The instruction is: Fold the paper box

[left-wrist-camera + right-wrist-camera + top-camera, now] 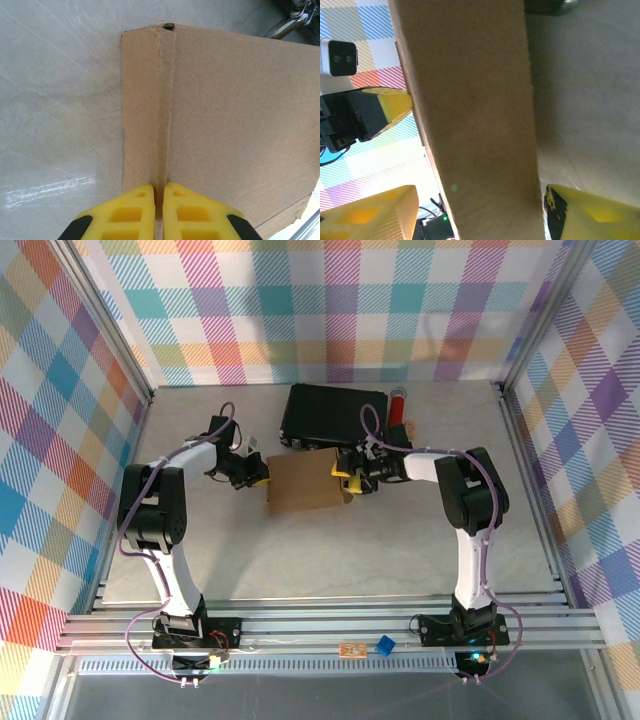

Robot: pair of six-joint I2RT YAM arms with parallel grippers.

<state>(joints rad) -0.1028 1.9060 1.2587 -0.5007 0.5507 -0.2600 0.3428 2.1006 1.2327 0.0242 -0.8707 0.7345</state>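
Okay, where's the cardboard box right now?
In the top view the paper box sits mid-table, just in front of the black case, between the left gripper at its left edge and the right gripper at its right.

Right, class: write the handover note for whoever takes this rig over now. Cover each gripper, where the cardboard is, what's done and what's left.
Left gripper: shut, pinching the paper box at a crease on the edge nearest its arm.
Right gripper: open, fingers straddling the opposite edge, not clamped.
Box: mid-table, just in front of the black case.
Done: the walls look folded up.
Left: the end flaps; the box already has depth.
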